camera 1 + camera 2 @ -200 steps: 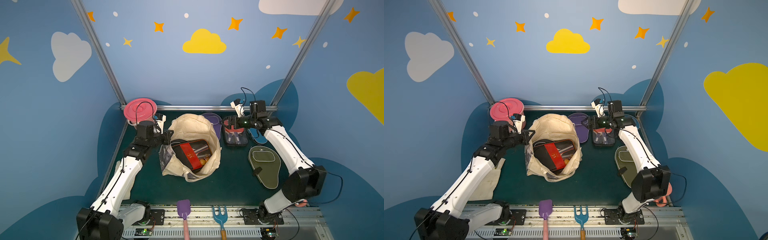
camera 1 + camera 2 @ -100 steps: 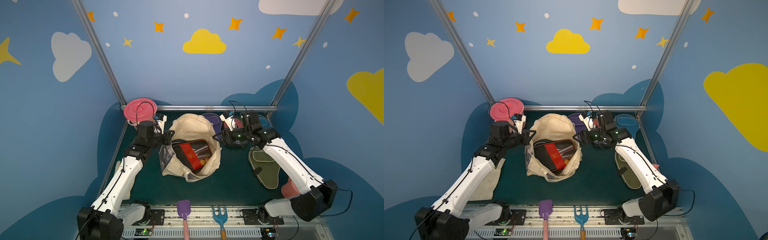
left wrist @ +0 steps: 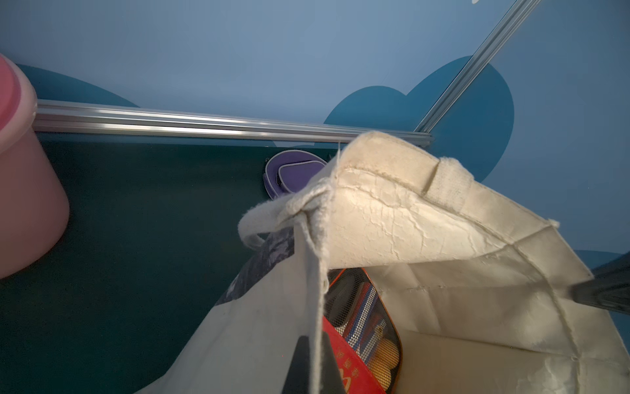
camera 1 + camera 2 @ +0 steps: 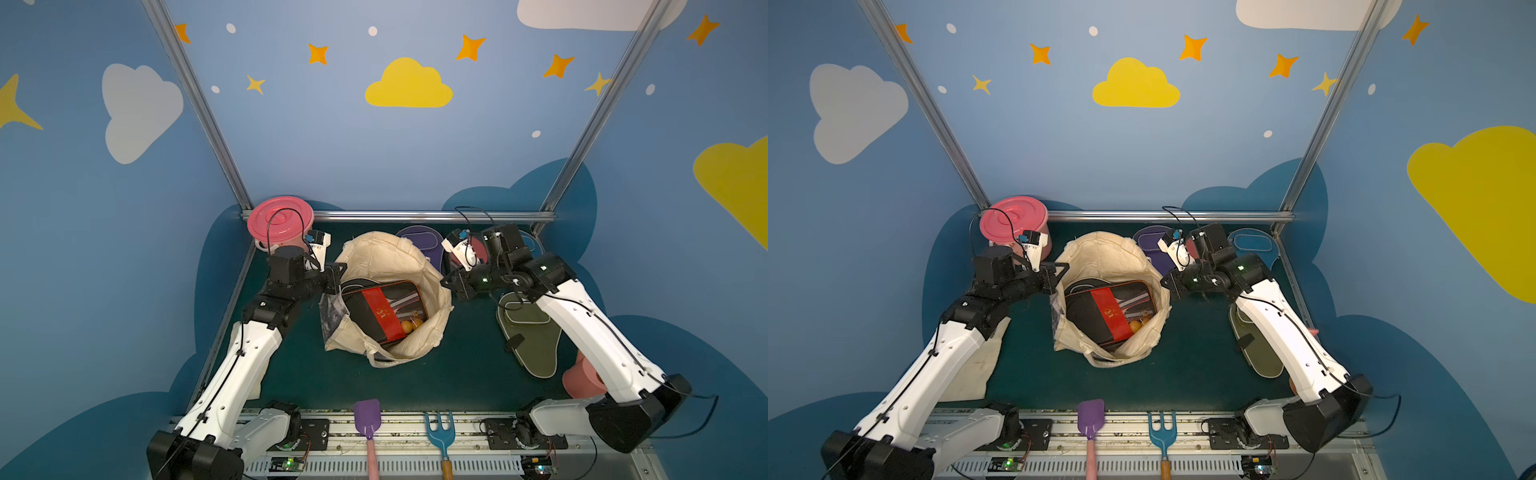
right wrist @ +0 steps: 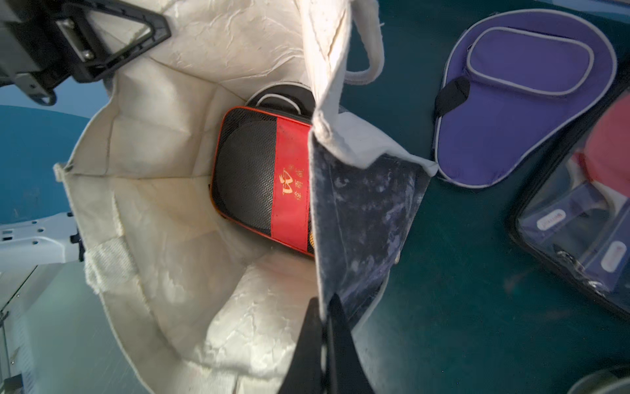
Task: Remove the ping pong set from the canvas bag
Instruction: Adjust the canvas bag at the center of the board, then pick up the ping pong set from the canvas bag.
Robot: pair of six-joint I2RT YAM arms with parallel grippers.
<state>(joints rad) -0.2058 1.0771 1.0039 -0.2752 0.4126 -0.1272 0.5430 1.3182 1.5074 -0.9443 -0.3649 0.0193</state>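
**Bag held open from both sides, case lying inside**

At the near edge a purple shovel (image 4: 366, 415) and a blue fork (image 4: 439, 428) lie across the metal rail (image 4: 399, 424). Beyond them, mid-tabletop (image 4: 465, 374), the bag (image 4: 382, 253) stands mouth up, one handle (image 4: 386, 360) drooping over its near side. The left end effector (image 4: 337, 277) is pinched narrow on the bag's left rim, with seam cloth between its fingers (image 3: 297, 361). The right end effector (image 4: 445, 284) is clamped tight on the printed edge of the right wall. The mouth gapes between them.

Inside lies the case (image 4: 384, 309), black mesh with a red band. Its long axis runs roughly left to right, the band crosses it, and orange balls (image 4: 411, 325) show at its near right corner. A black cover (image 5: 283, 93) peeks from under its far edge.

Right of the bag, partly under the right arm, an olive cover (image 4: 530, 336) lies flat with its narrow end pointing nearward. A pink cylinder (image 4: 579, 380) stands by that arm's base. A cream cloth (image 4: 976, 374) lies under the left arm.

Just behind the bag lies a purple cover (image 4: 419, 243), with a clear-packed paddle (image 5: 579, 218) beside it. A blue cover (image 4: 1252, 243) sits in the far right corner and a lidded pink bucket (image 4: 280, 220) in the far left.

The tabletop is dark green. The walls (image 4: 374, 158) are blue with yellow clouds and orange stars, and are framed by aluminium posts.
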